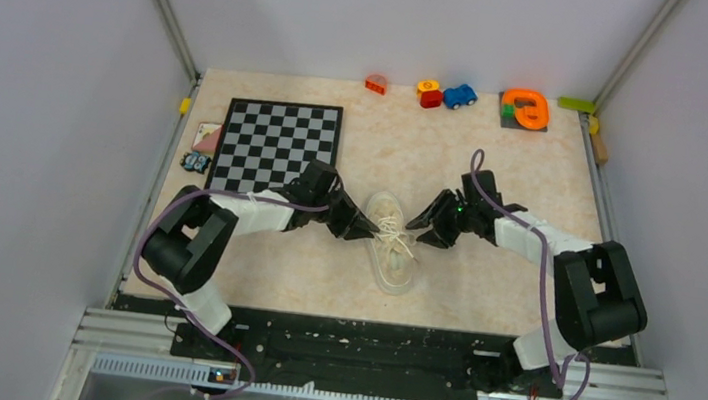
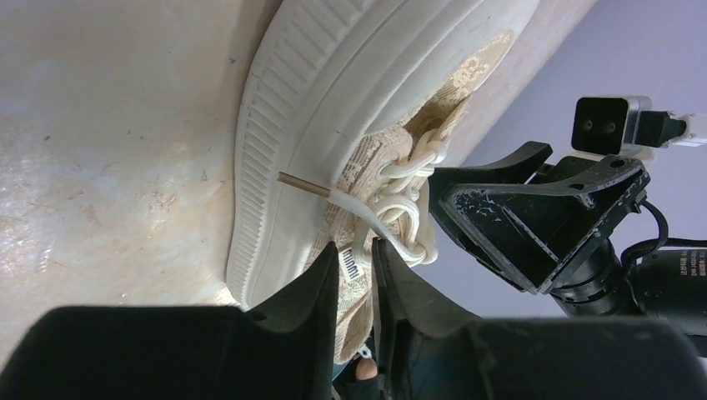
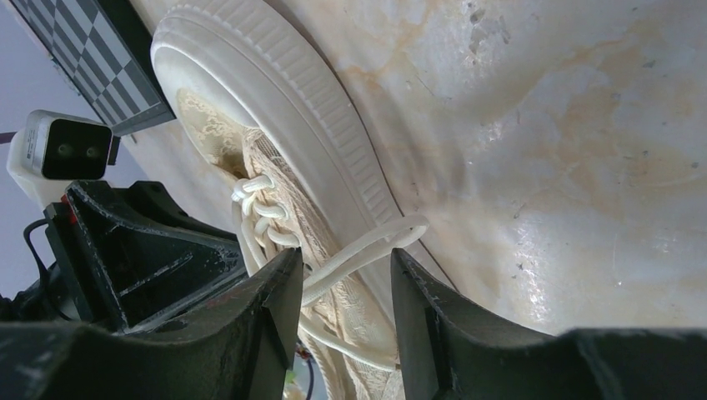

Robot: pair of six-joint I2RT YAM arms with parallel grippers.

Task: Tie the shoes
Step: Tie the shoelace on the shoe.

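One cream canvas sneaker (image 1: pixel 391 250) lay mid-table. Left gripper (image 2: pixel 355 247), at its 9 o'clock, stood slightly open around one white lace (image 2: pixel 350 201). Right gripper (image 3: pixel 346 260), at 3 o'clock, gaped around one lace loop (image 3: pixel 368 247).

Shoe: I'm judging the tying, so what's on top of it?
Loose white laces cross the shoe's top. The left hand is slightly open around one lace; a loop passes through the open right hand. What lies beneath them is covered.
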